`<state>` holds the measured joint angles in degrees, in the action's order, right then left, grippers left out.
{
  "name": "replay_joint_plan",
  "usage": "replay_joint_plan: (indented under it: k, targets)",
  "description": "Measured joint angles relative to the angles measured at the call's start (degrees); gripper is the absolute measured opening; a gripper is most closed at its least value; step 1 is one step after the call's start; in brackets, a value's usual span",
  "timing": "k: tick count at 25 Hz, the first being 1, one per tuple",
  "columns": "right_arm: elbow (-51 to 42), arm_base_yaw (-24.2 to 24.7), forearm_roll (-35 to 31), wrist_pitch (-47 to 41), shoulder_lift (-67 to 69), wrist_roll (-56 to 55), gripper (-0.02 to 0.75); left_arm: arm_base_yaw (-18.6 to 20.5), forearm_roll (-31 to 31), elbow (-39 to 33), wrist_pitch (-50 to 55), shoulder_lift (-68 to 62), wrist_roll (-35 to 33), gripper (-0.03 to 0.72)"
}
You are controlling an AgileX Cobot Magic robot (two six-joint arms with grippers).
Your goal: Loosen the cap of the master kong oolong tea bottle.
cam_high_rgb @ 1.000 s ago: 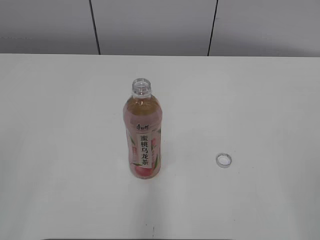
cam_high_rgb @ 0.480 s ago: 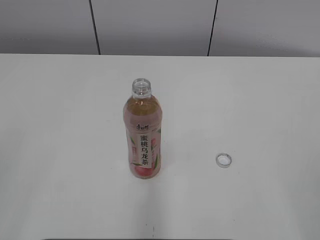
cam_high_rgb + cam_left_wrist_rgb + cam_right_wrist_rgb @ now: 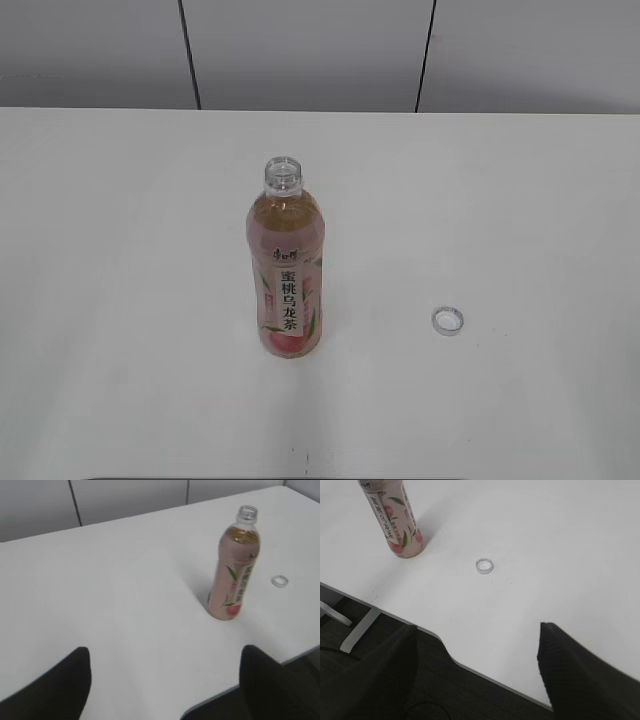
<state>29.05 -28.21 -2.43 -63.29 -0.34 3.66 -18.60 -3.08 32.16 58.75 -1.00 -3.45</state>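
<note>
The master kong oolong tea bottle (image 3: 286,270) stands upright in the middle of the white table, its neck open with no cap on it. It also shows in the left wrist view (image 3: 233,570) and the right wrist view (image 3: 392,520). The small white cap (image 3: 448,320) lies on the table to the bottle's right, open side up; it shows too in the left wrist view (image 3: 280,581) and the right wrist view (image 3: 484,565). My left gripper (image 3: 162,680) is open and empty near the table's front edge. My right gripper (image 3: 475,670) is open and empty over the front edge. Neither gripper shows in the exterior view.
The white table (image 3: 120,250) ends at a grey panelled wall (image 3: 300,50) at the back. Its front edge (image 3: 470,667) has a curved notch, with dark floor and a white frame part (image 3: 355,627) below it.
</note>
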Motion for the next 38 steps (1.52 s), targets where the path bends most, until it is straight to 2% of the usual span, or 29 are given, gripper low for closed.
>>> replay_joint_plan:
  k: [4, 9, 17, 21, 26, 33, 38]
  targets:
    - [0.0, 0.0, 0.0, 0.0, 0.0, 0.0, 0.565, 5.5, 0.0, 0.0, 0.0, 1.4, 0.0, 0.533]
    - [0.0, 1.4, 0.0, 0.0, 0.0, 0.0, 0.565, 9.2, 0.0, 0.0, 0.0, 1.4, 0.0, 0.512]
    - [0.0, 15.8, 0.0, 0.0, 0.0, 0.0, 0.565, 10.5, 0.0, 0.0, 0.0, 1.4, 0.0, 0.51]
    - [0.0, 20.7, 0.0, 0.0, 0.0, 0.0, 0.565, 10.5, 0.0, 0.0, 0.0, 1.4, 0.0, 0.509]
    - [0.0, 21.5, 0.0, 0.0, 0.0, 0.0, 0.565, 10.8, 0.0, 0.0, 0.0, 1.4, 0.0, 0.509]
    - [0.0, 22.7, 0.0, 0.0, 0.0, 0.0, 0.565, 15.3, 0.0, 0.0, 0.0, 1.4, 0.0, 0.509]
    - [0.0, 22.8, 0.0, 0.0, 0.0, 0.0, 0.565, 15.8, 0.0, 0.0, 0.0, 1.4, 0.0, 0.509]
